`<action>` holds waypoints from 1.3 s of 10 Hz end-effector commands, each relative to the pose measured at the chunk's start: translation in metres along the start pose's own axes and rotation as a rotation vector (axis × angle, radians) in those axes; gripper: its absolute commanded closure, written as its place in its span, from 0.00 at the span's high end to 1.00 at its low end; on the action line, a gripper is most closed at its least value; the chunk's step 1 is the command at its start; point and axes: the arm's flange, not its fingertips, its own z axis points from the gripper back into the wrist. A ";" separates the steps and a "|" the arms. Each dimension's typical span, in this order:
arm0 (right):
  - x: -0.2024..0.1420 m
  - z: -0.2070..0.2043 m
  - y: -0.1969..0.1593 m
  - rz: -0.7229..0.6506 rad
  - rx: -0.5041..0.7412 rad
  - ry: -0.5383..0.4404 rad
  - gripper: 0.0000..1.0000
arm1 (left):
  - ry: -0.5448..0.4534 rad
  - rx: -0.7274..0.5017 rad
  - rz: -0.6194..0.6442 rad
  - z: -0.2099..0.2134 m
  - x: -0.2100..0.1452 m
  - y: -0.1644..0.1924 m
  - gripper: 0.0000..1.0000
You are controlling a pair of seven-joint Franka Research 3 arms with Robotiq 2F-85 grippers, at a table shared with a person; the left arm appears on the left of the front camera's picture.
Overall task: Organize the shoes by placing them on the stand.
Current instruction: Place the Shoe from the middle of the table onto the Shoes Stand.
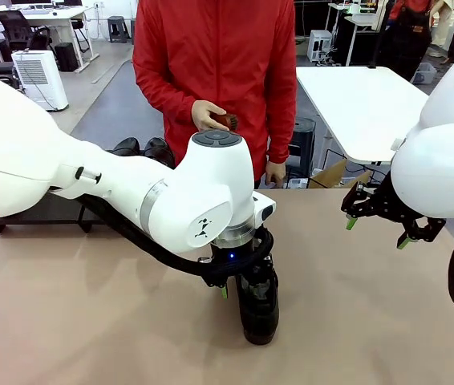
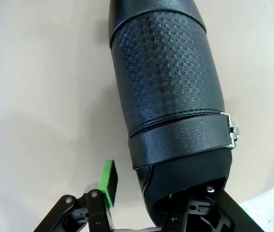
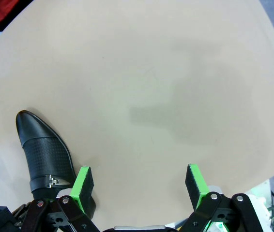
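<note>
A: Left gripper (image 1: 243,290) is down on the shoe (image 1: 259,309) near the front middle of the surface (image 1: 355,321). In the left wrist view the gripper (image 2: 168,193) sits at the heel end of the shoe (image 2: 168,92). One green pad (image 2: 109,182) stands just beside the shoe's side, a thin gap showing. The other finger is in the shoe's opening, its tip mostly hidden.

B: So gripping or not?

A: Jaws partly closed at the heel end. Can't tell if it has hold of it. Shoe lies flat on the surface, toe pointing away from the wrist camera, textured black upper, strap with a silver buckle (image 2: 232,130).

B: Right gripper?

A: Right gripper (image 1: 378,230) hangs above the surface on the right side, well apart from the shoe, jaws wide, nothing between them. Right wrist view: gripper (image 3: 139,186) with both green pads spread, bare surface (image 3: 166,96) between them, same shoe (image 3: 45,159) off to the lower left.

B: Stand?

A: Stand (image 1: 34,210) is at the far left edge of the surface, mostly hidden behind the left arm. Two more shoes (image 1: 143,150) show behind the arm there; can't tell if they sit on the stand.

B: Person?

A: Person in a red top at the far side. One hand (image 1: 208,116) holds a small brown brush (image 1: 227,122) at the chest, the other hand (image 1: 275,172) hangs down.
</note>
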 end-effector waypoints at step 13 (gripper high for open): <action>0.001 0.003 0.000 0.014 0.003 -0.004 1.00 | -0.123 -0.012 -0.184 0.121 -0.007 0.059 0.00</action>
